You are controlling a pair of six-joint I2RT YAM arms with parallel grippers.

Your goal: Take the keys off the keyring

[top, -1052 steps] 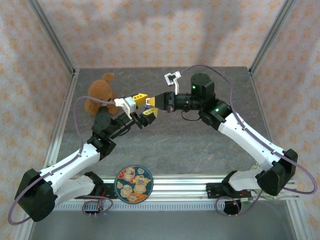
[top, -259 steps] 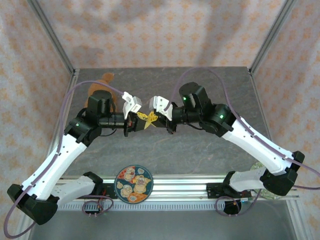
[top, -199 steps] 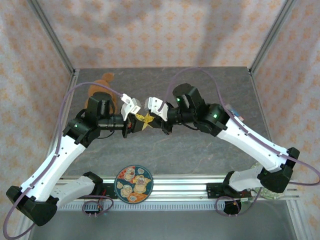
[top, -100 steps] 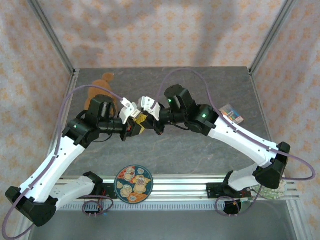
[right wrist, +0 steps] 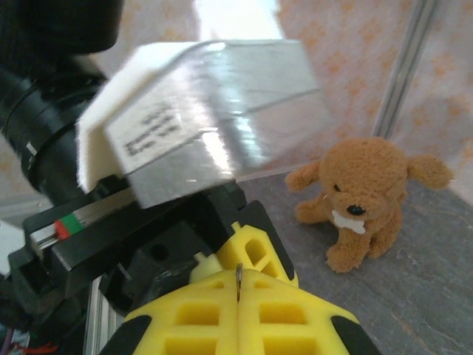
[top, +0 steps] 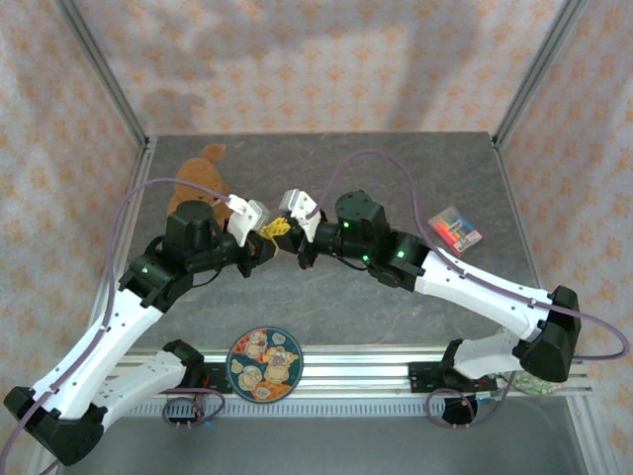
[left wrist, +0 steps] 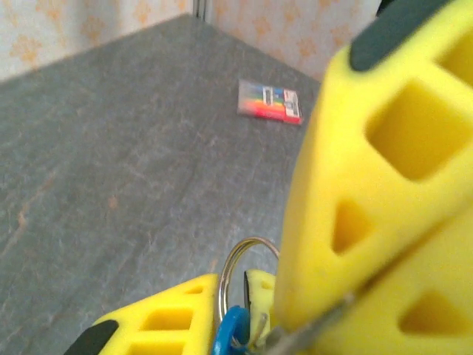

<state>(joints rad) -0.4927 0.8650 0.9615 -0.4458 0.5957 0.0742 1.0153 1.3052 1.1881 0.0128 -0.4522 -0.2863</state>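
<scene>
Looked down on a grey, stone-veined tabletop, matte, streaked here and there with paler marks. Counted pale peach wallpaper with orange motifs on three sides, plus bare aluminium posts rising at the far corners. Spotted a brown teddy bear seated near the far left corner. Noted a small multicoloured box lying flat towards the right edge, well apart from the bear. Found a round patterned plate down at the near edge, by the metal rail, between the two arm bases.

Caught the left gripper and the right gripper nose to nose above the middle of the tabletop, with yellow fingers all but touching. Saw the right gripper pressed tight together, pinching a thin sliver of metal, one of the keys, in the seam. Picked out the keyring up in the air right at the left gripper's fingers, well off the tabletop, with a blue tag just below it. Could not tell whether the left gripper was apart or clamped on the ring.
</scene>
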